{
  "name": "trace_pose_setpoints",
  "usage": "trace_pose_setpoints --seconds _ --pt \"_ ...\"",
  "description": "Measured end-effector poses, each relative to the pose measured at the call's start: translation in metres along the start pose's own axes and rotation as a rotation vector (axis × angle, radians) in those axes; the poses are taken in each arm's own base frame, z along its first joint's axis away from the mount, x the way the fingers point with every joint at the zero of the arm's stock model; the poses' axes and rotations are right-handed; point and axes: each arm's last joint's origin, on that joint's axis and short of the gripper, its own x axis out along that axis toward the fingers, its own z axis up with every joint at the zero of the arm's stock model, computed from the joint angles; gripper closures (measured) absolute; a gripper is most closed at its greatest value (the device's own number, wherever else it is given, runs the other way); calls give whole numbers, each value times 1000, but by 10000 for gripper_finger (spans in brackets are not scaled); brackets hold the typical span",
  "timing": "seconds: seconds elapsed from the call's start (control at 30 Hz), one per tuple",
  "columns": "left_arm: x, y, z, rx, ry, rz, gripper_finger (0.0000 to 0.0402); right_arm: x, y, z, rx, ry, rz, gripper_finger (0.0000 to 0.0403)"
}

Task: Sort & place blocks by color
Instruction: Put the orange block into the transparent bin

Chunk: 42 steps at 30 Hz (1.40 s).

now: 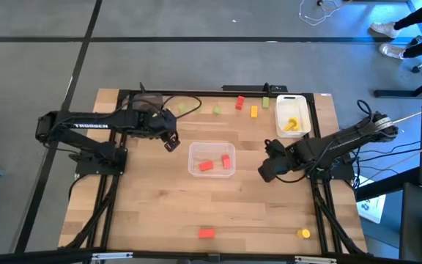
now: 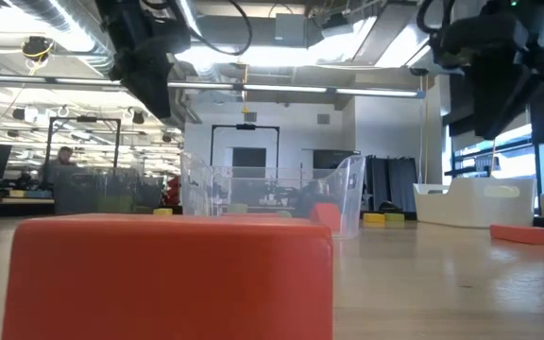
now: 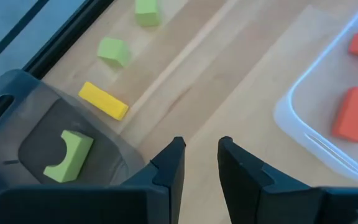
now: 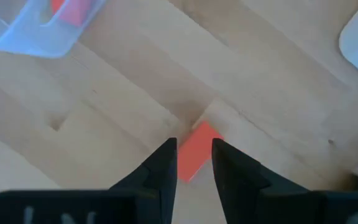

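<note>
1. Right gripper (image 4: pixel 194 147) hangs over a red block (image 4: pixel 199 134) on the bare table, between the clear tray (image 1: pixel 193 151) and the white tray (image 1: pixel 303 103). Its fingers are only narrowly apart and hold nothing.
2. That gap looks barely wider than the block. On descent a fingertip could land on top and tip it or push it aside.
3. The block lies skewed to the fingers, so closing on it may twist it out of the pinch.
4. If carried left, a weak grip could drop it short of the clear tray, where other red blocks (image 1: pixel 206 166) lie.
5. Left gripper (image 3: pixel 201 158) waits with a narrow gap, empty, just beside the dark grey tray (image 3: pixel 17 93) holding a green block (image 3: pixel 67 155). A careless sweep could knock the yellow block (image 3: pixel 103 101) at its edge.
</note>
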Motion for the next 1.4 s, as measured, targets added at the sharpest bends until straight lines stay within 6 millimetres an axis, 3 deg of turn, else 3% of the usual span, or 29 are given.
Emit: trace_pose_setpoints --seconds 0.23,0.43,0.63,0.83,1.2,1.4 --pt "-3 -6 -2 21 -5 -19 315 10 -6 3 53 180 29 299" --pt "-5 -10 -5 40 -8 -36 315 21 -16 8 114 291 21 260" --pt "-7 -14 -7 56 -10 -49 315 32 -21 10 161 306 22 221" --pt "-9 -19 -10 79 -10 -67 315 55 -24 2 364 327 53 218" --pt "-21 -46 -11 258 -71 -326 315 94 -36 -14 441 301 122 218" --pt "-24 -51 -11 267 -101 -357 315 105 -40 -19 469 297 143 218"
